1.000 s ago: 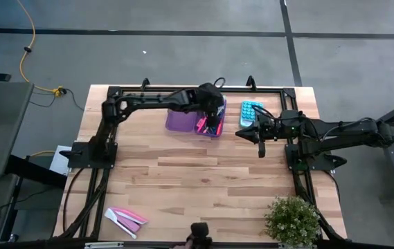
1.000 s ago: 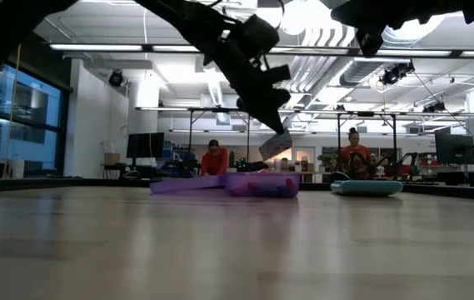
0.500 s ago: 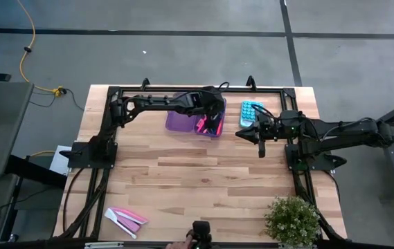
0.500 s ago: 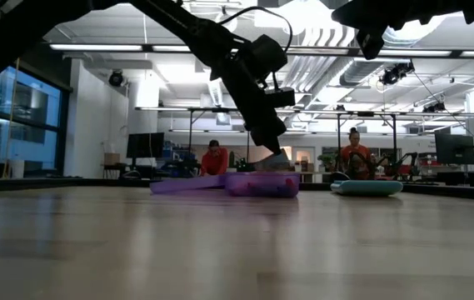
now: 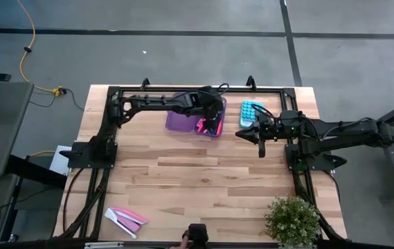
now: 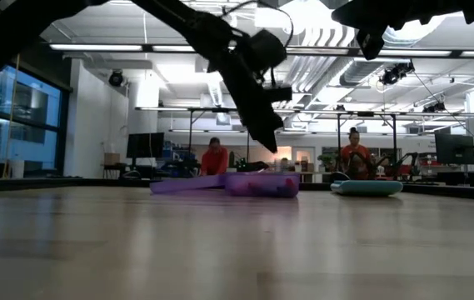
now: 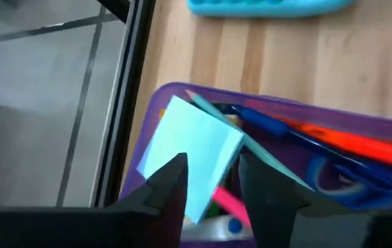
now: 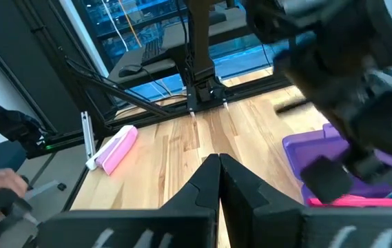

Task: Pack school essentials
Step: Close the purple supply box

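The purple box [image 5: 183, 121] stands at the table's far middle and holds pink markers [image 5: 202, 126], a green pencil [image 7: 271, 155], blue-handled scissors [image 7: 361, 180] and the light-blue notepad [image 7: 189, 148]. The notepad lies tilted on the other pieces, against the box's corner. My left gripper [image 7: 213, 182] hangs open just above the box [image 6: 261, 185], with the notepad beyond its fingertips and nothing between them. My right gripper [image 5: 261, 145] hovers shut to the right of the box, above the table.
A light-blue calculator [image 5: 251, 113] lies right of the box, at the far edge. A pink-and-white stapler lies at the near left. A potted plant [image 5: 292, 220] stands at the near right corner. Bare wood fills the table's middle.
My left gripper went down into the purple box with the light-blue notepad, opened and let it go, then rose a little. The notepad, which had hung tilted from the fingertips above the box, now lies inside it on the other pieces.
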Tool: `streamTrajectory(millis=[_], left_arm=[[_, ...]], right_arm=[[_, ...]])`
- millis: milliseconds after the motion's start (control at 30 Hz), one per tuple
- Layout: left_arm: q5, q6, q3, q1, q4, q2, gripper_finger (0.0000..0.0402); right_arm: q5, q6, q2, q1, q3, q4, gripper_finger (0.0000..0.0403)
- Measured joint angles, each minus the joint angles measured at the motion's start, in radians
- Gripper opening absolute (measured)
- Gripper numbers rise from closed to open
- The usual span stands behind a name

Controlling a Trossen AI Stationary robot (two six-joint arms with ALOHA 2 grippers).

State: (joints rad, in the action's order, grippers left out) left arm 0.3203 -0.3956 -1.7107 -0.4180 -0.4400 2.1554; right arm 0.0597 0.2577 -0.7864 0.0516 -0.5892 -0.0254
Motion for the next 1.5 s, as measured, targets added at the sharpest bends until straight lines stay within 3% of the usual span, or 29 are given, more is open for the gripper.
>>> streamTrajectory(millis=[233, 400, 633, 800, 933, 1067, 1400, 1500], left_arm=[[-0.045, 0.09, 0.0, -0.017, -0.15, -0.162, 0.0137], [-0.176, 0.272, 0.086, -0.065, -0.197, -0.339, 0.0126], [-0.23, 0.526, 0.591, -0.119, 0.19, -0.667, 0.011], [-0.176, 0.805, 0.889, -0.125, 0.208, -0.823, 0.0109], [-0.175, 0.998, 1.031, -0.142, 0.196, -0.846, 0.0114], [-0.218, 1.112, 1.096, -0.175, 0.209, -0.801, 0.0121], [-0.2, 1.153, 1.102, -0.235, 0.216, -0.737, 0.0113], [-0.239, 1.167, 1.102, -0.244, 0.256, -0.709, 0.0102]], right_arm=[[0.0, -0.012, 0.0, 0.0, 0.0, 0.0, 0.0], [0.0, -0.012, 0.0, 0.0, 0.0, 0.003, 0.0], [0.0, -0.012, 0.0, 0.0, 0.0, 0.009, 0.0], [0.0, -0.014, 0.0, 0.0, 0.0, 0.018, 0.0], [0.0, -0.014, 0.0, 0.0, 0.0, 0.027, 0.0], [0.0, 0.001, 0.0, 0.0, 0.0, 0.03, 0.0], [0.0, 0.014, 0.0, 0.0, 0.0, 0.03, 0.0], [0.0, 0.013, 0.0, 0.0, 0.0, 0.03, 0.0]])
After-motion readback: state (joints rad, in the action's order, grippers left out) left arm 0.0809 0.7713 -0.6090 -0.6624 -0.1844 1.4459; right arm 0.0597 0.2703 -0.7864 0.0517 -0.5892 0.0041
